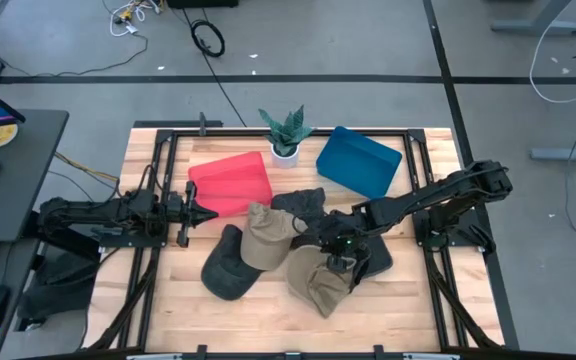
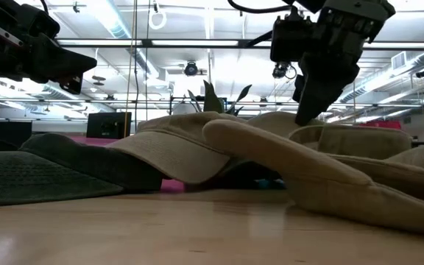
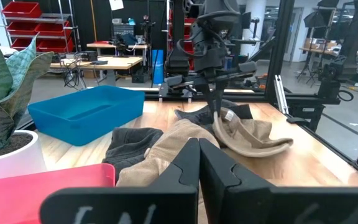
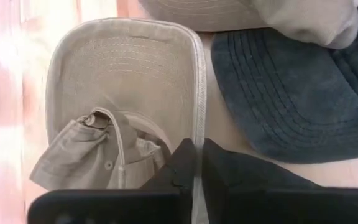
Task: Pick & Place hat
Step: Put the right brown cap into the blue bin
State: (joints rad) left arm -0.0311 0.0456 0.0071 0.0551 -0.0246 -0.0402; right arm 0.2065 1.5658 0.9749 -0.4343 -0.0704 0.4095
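Right gripper (image 4: 194, 163) jaws pinch the tan hat (image 4: 126, 93) rim; soft, light cloth will sag below them. Left gripper (image 3: 197, 163) jaws sit shut, empty.

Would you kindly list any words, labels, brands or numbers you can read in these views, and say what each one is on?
No text can be read in any view.
Pale marks on the left tool housing: too blurred to read.
Small label inside the tan hat: too small to read.
White hanging tag in the room behind: too small to read.
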